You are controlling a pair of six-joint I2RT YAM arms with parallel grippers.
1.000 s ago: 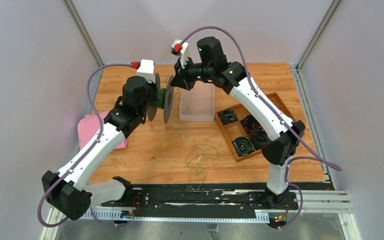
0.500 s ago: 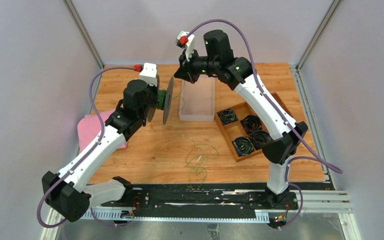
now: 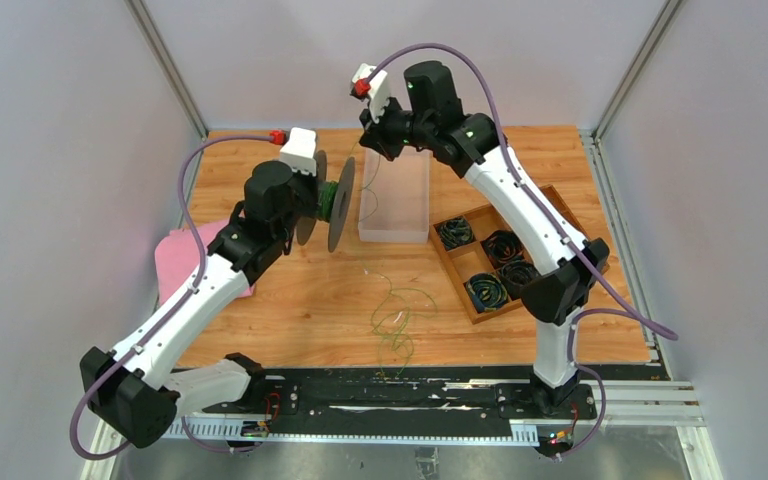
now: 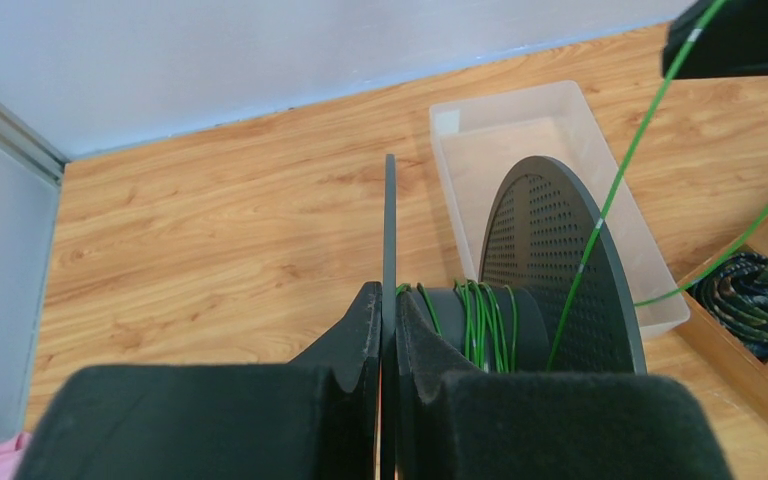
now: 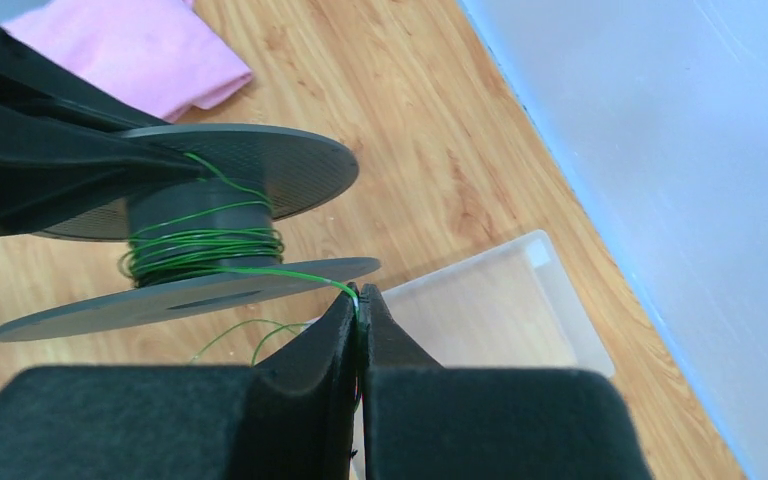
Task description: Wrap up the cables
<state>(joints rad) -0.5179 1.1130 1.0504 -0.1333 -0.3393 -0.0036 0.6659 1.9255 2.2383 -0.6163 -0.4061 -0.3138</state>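
Note:
A black spool with two flat discs is held in the air above the back of the table. My left gripper is shut on the edge of one disc. Several turns of thin green cable lie on the hub, also seen in the right wrist view. My right gripper is shut on the green cable just beside the other disc, up and to the right of the spool. The loose rest of the cable hangs down and lies tangled on the wooden table.
A clear plastic bin stands to the right of the spool. A wooden tray with several coiled dark cables sits at the right. A pink cloth lies at the left under my left arm.
My right gripper has carried the cable a little way towards the back. The spool has tilted slightly in my left gripper.

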